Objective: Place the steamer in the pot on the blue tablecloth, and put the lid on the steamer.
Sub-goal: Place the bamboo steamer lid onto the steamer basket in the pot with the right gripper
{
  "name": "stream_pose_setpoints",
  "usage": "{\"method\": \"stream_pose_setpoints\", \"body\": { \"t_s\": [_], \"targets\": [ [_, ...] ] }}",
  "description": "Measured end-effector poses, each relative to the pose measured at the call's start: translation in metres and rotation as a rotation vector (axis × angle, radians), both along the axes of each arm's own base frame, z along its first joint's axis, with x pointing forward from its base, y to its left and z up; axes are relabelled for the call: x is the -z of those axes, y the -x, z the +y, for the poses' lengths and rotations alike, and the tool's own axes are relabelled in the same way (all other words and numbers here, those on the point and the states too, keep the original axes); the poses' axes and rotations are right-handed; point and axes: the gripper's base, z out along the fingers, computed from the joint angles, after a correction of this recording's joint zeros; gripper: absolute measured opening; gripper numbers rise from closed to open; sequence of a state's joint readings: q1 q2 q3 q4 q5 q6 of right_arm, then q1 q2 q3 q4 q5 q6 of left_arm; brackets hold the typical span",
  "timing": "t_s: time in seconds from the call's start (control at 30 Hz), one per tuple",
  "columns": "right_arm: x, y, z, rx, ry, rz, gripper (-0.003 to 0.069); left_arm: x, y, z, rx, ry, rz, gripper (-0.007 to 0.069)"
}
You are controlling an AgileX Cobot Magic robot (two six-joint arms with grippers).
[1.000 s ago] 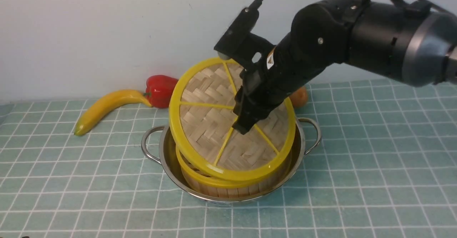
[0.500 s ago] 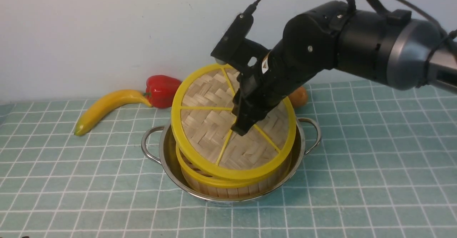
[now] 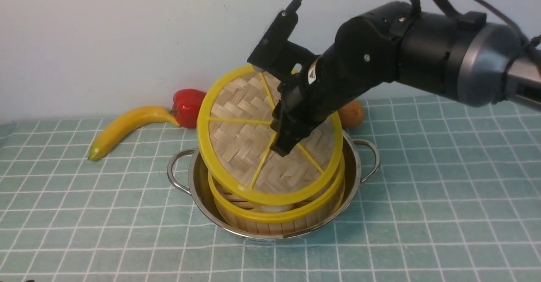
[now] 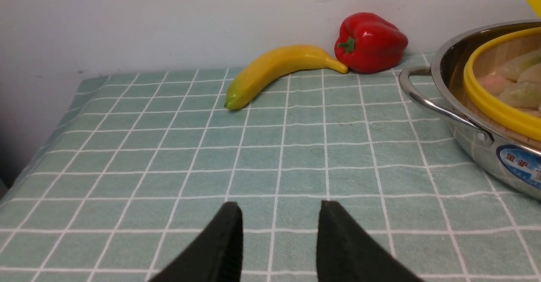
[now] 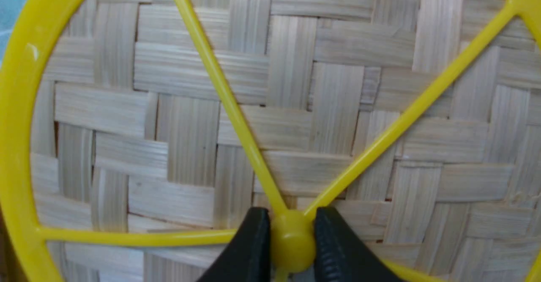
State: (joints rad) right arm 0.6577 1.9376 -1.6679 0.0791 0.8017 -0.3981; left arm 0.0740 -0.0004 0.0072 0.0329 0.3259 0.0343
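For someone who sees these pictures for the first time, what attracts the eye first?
The big yellow-rimmed lid first, held tilted over the steamer by the right pincer, which is closed on its centre knob. The steamer sits inside the shiny pot. Behind, by the wall, lie a banana and a red pepper.

The right gripper (image 3: 282,146) has tipped the lid (image 3: 236,146) steeper, opening a gap above the steamer (image 3: 274,219).

Pot (image 3: 198,182): shiny steel, two loop handles; stood on the blue tablecloth (image 3: 422,197). Steamer (image 3: 274,218): yellow-rimmed bamboo basket; sat inside the pot. Lid (image 3: 241,146): woven, yellow-spoked disc; hung tilted over the pot, perhaps clear of the steamer.
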Motion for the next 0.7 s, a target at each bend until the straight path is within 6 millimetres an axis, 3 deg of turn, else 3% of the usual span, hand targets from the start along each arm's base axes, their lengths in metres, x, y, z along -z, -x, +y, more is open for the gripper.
{"method": "stream_pose_setpoints", "body": {
  "t_s": [0.2,0.33,0.43,0.5,0.57,0.7],
  "targets": [
    [0.007,-0.002,0.002,0.0,0.009,0.009,0.0147,0.0,0.0,0.0,0.0,0.0,0.0,0.0243],
    [-0.014,0.004,-0.004,-0.003,-0.004,-0.027,0.0147,0.0,0.0,0.0,0.0,0.0,0.0,0.0243],
    [-0.045,0.017,-0.014,0.016,-0.05,-0.052,0.0147,0.0,0.0,0.0,0.0,0.0,0.0,0.0243],
    [-0.055,0.023,-0.017,0.028,-0.068,-0.04,0.0147,0.0,0.0,0.0,0.0,0.0,0.0,0.0243],
    [-0.054,0.023,-0.017,0.03,-0.059,-0.022,0.0147,0.0,0.0,0.0,0.0,0.0,0.0,0.0243],
    [-0.027,0.014,-0.01,0.03,-0.015,0.034,0.0147,0.0,0.0,0.0,0.0,0.0,0.0,0.0243]
  ]
}}
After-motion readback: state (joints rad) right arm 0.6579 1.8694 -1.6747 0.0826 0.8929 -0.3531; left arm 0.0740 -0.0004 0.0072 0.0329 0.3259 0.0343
